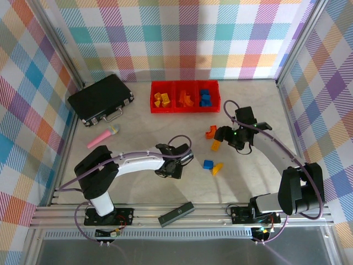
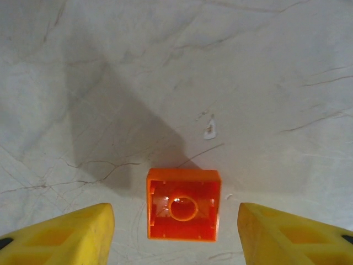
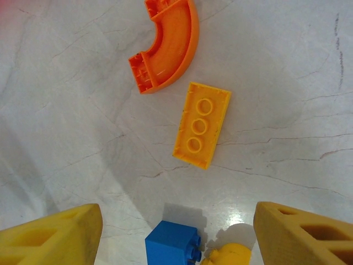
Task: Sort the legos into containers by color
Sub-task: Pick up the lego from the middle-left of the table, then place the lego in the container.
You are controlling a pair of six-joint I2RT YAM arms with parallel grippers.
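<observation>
An orange square lego (image 2: 183,205) lies hollow side up on the table between the fingers of my left gripper (image 2: 176,234). The gripper is open, with a gap on each side of the brick. My right gripper (image 3: 176,237) hangs open over a blue lego (image 3: 174,245) and a rounded yellow lego (image 3: 229,255), touching neither. Farther ahead lie a yellow flat lego (image 3: 201,125) and an orange curved lego (image 3: 165,47). The red containers (image 1: 183,109) stand at the back, holding yellow, orange and blue legos. From above, the left gripper (image 1: 175,164) is mid-table and the right gripper (image 1: 230,136) is to its right.
A black hard case (image 1: 102,99) sits at the back left, with a pink stick (image 1: 102,137) in front of it. A black bar (image 1: 176,213) lies on the near rail. Plaid walls close in the table on three sides.
</observation>
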